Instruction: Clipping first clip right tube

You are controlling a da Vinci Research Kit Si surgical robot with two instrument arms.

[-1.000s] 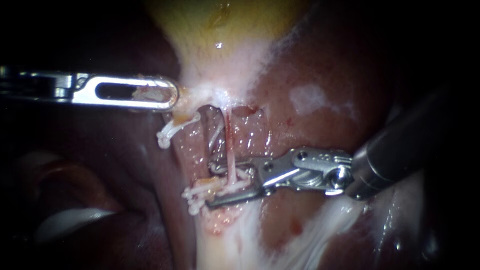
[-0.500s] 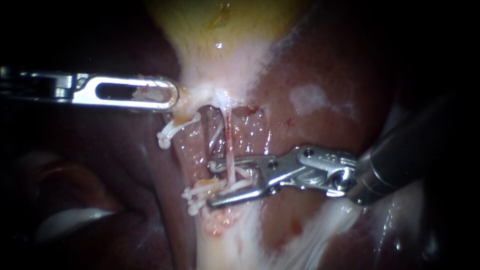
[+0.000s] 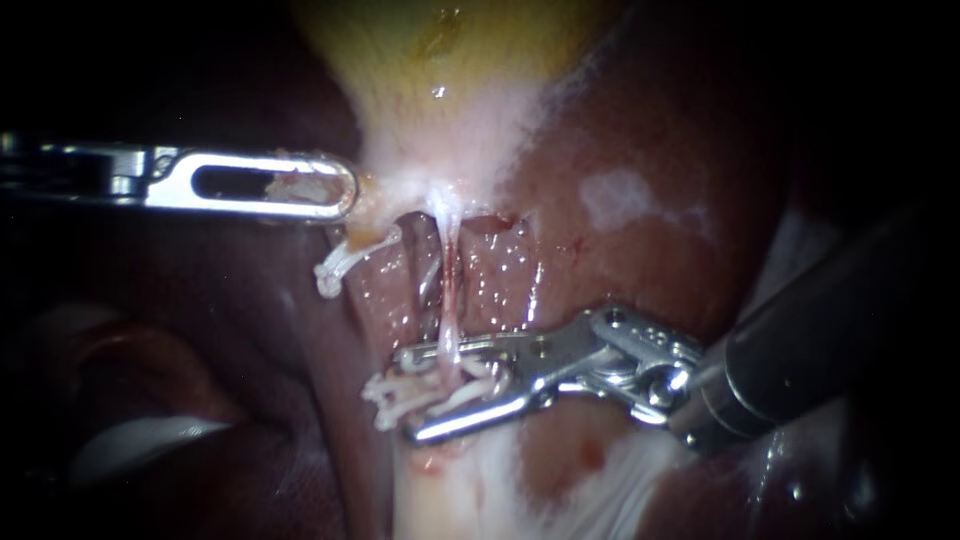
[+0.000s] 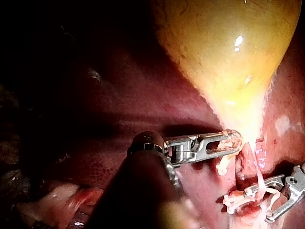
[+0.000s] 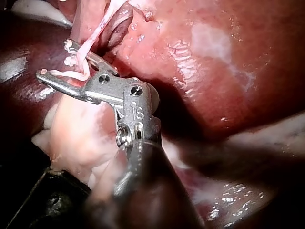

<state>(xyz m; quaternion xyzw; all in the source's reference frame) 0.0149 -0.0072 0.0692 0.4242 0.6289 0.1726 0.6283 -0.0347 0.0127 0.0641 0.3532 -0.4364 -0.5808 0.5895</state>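
The left instrument (image 3: 340, 190) enters level, its end effector closed on tissue at the neck of the gallbladder (image 3: 450, 60). The right tube (image 3: 450, 290), thin and pale, descends from that neck across the liver (image 3: 640, 270). The right instrument (image 3: 405, 393) holds its end effector partly open, straddling the lower end of the tube.

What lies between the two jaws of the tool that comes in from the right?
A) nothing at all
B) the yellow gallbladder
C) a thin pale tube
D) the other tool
C: the right tool's open jaws straddle a thin pale tube that runs down from the gallbladder, while the left tool grips the gallbladder's neck, well apart.
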